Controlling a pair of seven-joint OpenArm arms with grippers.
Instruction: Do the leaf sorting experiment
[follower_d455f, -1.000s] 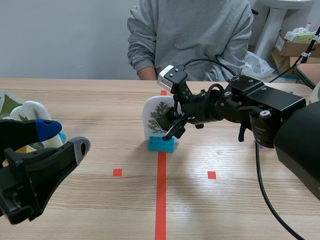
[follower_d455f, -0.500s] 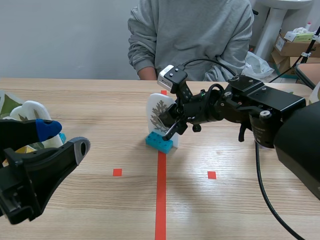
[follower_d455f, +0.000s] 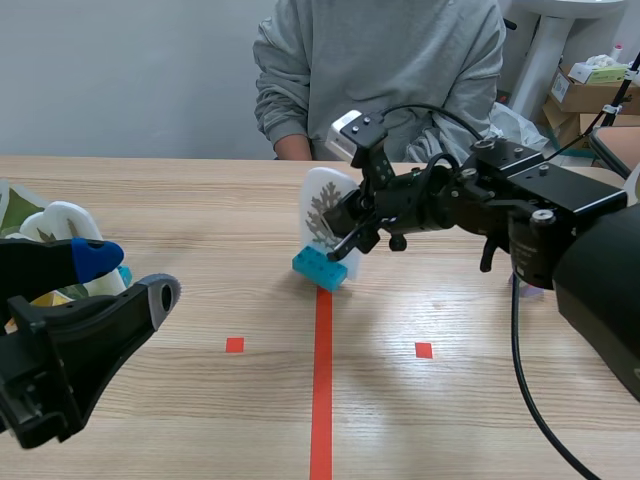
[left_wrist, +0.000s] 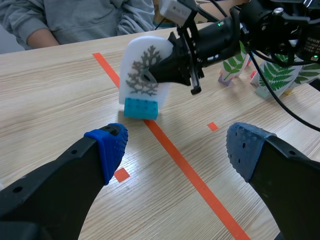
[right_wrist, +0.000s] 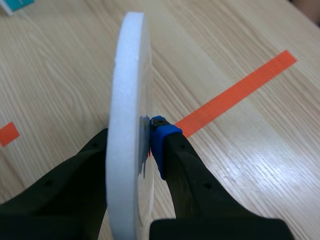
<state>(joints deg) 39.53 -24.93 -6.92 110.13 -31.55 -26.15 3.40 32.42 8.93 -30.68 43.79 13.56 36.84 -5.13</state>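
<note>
Nearest us: left gripper (left_wrist: 178, 147), fingers wide apart, holding nothing, low over the table (follower_d455f: 450, 420). Beside it we list a white side card (follower_d455f: 62, 222). Mid-table: grey-leaf card (follower_d455f: 320, 205), tilted on its blue base (follower_d455f: 320, 268) at the tape line, clamped between the right gripper's (follower_d455f: 345, 232) fingers. Beyond: green fern cards (left_wrist: 280, 75); a seated person (follower_d455f: 380, 70) in grey.

Left arm (follower_d455f: 50, 370) is sitting low at the near left of the scene view. Left gripper (left_wrist: 177, 147) is holding its fingers spread wide, with nothing between the pads (left_wrist: 110, 145). Right arm (follower_d455f: 540, 210) is lying stretched from the right, past the middle. Right gripper (follower_d455f: 348, 238) is clamping both fingers on the tilted white leaf card (follower_d455f: 322, 215).
</note>
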